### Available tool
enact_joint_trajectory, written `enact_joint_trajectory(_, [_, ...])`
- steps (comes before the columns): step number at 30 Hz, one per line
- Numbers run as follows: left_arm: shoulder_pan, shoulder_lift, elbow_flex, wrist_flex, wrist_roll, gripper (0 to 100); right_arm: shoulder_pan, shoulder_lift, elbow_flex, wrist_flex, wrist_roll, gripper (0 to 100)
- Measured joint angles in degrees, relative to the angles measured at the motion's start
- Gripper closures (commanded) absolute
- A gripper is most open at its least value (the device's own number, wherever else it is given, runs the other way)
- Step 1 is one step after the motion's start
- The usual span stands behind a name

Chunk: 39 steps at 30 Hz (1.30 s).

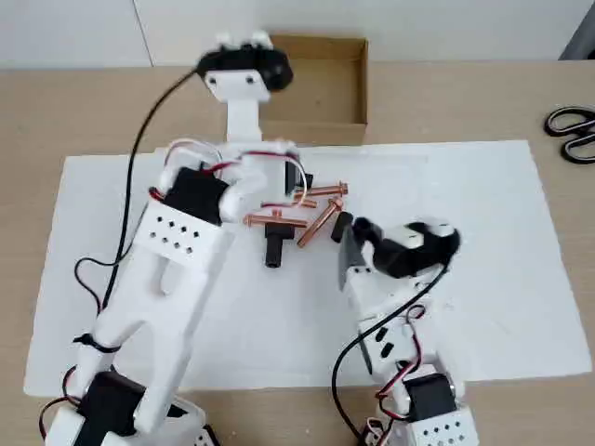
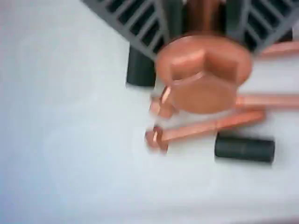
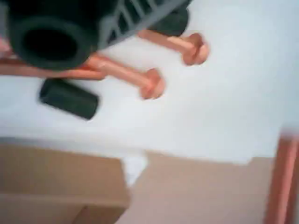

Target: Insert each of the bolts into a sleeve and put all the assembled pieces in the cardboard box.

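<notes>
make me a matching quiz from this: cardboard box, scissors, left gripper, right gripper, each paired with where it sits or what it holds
Things:
1 cardboard box
2 scissors
3 left gripper
4 right gripper

Places or states:
a shut on a black sleeve
b on the bare table, off the white sheet, at the high view's right edge
c shut on a copper bolt
d just beyond the sheet's far edge

Pairs: 1-d, 2-b, 3-c, 4-a
</notes>
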<state>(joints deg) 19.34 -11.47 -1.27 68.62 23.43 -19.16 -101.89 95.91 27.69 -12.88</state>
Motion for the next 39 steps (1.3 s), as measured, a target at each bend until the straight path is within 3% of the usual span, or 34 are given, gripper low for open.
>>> enact_joint_trajectory(5, [-0.44, -8.70, -4.66, 0.09, -4.13, 99, -1.76, 0.00, 0.18, -1.14, -0.44, 99.5])
enact_joint_trajectory(8, [0.70, -15.82, -5.54, 5.01, -4.92, 99, -1.85, 0.00, 0.18, -1.32, -0.44, 99.5])
enact_joint_trajectory(11, [2.20, -20.48, -5.19, 10.29, -3.78, 99, -3.52, 0.00, 0.18, -1.32, -0.44, 99.5])
enact_joint_trajectory(14, [2.37, -21.54, -2.46, 10.29, -0.97, 99, -5.19, 0.00, 0.18, -1.32, -0.44, 99.5])
enact_joint_trajectory(23, [2.99, -21.54, 23.82, -13.54, 0.79, 99, -9.05, 0.00, 0.18, -1.14, -0.44, 99.5])
enact_joint_trajectory(27, [2.99, -21.54, 29.19, -21.45, 0.79, 99, -10.11, 0.00, 0.18, -0.62, -0.44, 99.5])
enact_joint_trajectory(33, [3.87, -21.54, 30.59, -25.58, 0.79, 99, -10.11, 0.00, 0.18, -0.62, -0.44, 99.5])
enact_joint_trajectory(39, [10.64, -21.54, 30.59, -25.67, 0.79, 99, -11.87, 0.00, 0.18, -0.62, 1.32, 99.5])
